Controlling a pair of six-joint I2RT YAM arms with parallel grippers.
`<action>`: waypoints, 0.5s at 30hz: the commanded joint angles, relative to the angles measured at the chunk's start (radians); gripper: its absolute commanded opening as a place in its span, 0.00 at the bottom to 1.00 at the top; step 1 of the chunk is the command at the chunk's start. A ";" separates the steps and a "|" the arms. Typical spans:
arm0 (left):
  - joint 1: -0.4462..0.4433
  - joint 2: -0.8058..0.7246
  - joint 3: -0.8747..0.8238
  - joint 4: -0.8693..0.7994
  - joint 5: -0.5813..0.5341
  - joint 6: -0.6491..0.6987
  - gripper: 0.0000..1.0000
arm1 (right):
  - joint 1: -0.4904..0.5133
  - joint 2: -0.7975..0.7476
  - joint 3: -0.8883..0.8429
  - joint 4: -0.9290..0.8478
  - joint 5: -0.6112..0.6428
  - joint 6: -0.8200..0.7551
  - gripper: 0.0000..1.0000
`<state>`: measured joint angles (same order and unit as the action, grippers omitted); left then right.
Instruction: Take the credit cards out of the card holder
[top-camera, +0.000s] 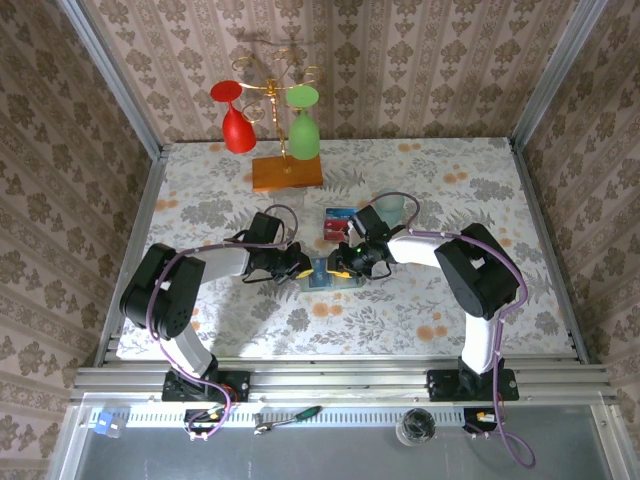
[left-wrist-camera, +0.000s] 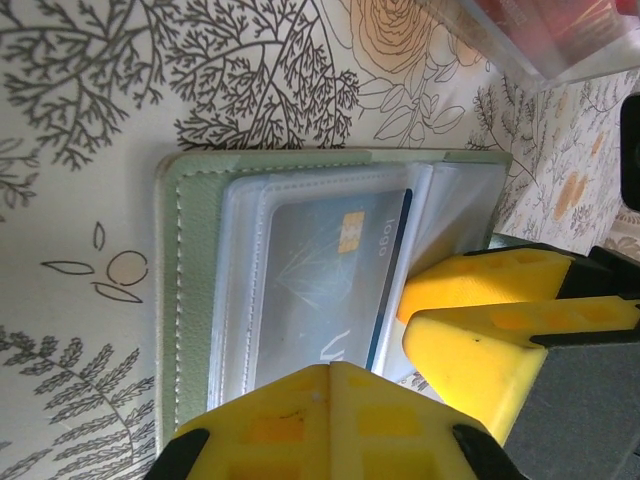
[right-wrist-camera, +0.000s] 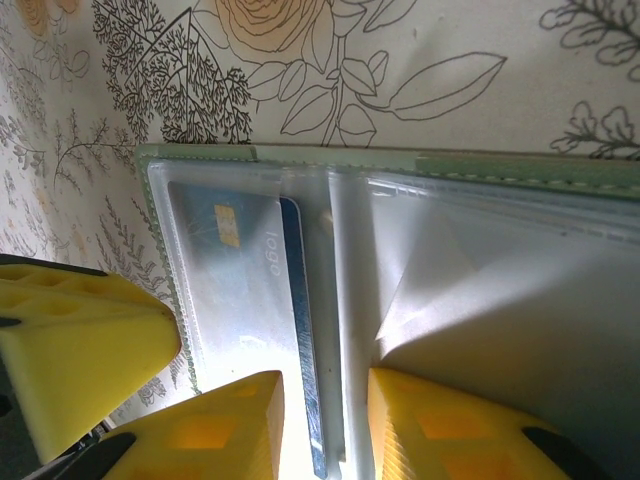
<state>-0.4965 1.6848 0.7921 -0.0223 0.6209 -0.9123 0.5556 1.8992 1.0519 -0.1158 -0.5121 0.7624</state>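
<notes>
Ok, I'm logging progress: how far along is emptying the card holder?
Done: card holder lies open; red and blue cards lie apart from it. In hand: left gripper, jaws shut, at its edge; right gripper, jaws apart, straddles the sleeved card. Left: pulling that card out.

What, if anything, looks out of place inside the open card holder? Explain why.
The blue credit card in the card holder looks partly slid out of its clear pocket: its dark edge pokes past it toward the fold. Nothing looks spilled or damaged.
</notes>
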 joint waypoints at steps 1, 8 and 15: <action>0.001 0.010 -0.005 -0.035 -0.009 0.040 0.00 | 0.004 -0.018 0.000 -0.058 0.034 -0.015 0.29; 0.001 0.010 0.002 -0.085 -0.036 0.070 0.00 | 0.006 -0.044 0.000 -0.029 0.006 0.007 0.29; 0.003 0.002 0.000 -0.093 -0.047 0.075 0.00 | 0.007 -0.042 0.011 -0.006 -0.028 0.017 0.30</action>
<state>-0.4965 1.6878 0.7921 -0.0830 0.5858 -0.8658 0.5560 1.8851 1.0519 -0.1162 -0.5125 0.7643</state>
